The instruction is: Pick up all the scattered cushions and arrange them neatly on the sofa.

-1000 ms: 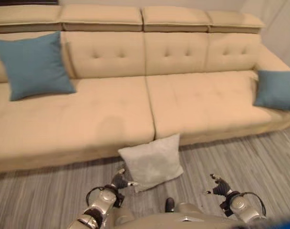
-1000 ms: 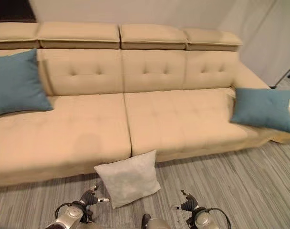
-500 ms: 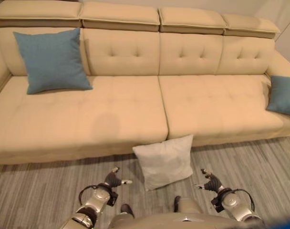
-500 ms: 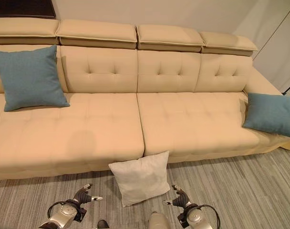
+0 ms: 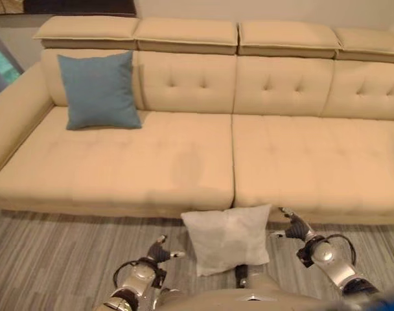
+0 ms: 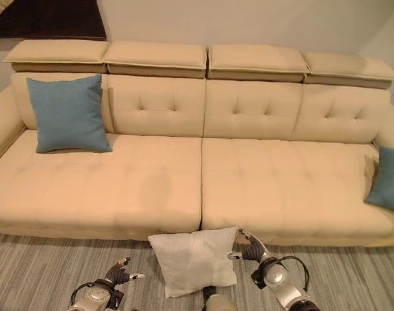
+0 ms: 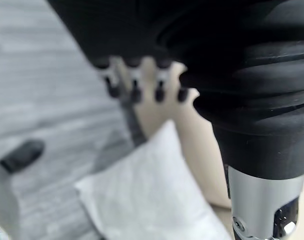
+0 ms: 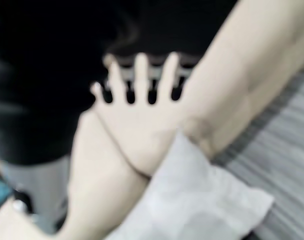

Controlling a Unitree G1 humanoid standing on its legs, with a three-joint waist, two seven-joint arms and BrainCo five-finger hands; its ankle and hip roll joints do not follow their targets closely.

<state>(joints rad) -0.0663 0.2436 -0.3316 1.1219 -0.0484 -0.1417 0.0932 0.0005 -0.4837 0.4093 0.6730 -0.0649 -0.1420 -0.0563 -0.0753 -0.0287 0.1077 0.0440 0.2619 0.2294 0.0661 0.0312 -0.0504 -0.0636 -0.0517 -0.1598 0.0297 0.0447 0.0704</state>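
Head views: white cushion [image 5: 227, 238] is leaning against the beige sofa [image 5: 151, 162] front on the floor; left hand [image 5: 159, 251] and right hand [image 6: 247, 246] are flanking it, fingers spread. Wrist views: both hands are holding nothing. Reach step; next, closing both hands on its edges.

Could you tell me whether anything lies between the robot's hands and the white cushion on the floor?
Nothing visible does. The white cushion leans against the sofa front on bare floor, with the left hand beside one edge and the right hand at its upper corner, both open.
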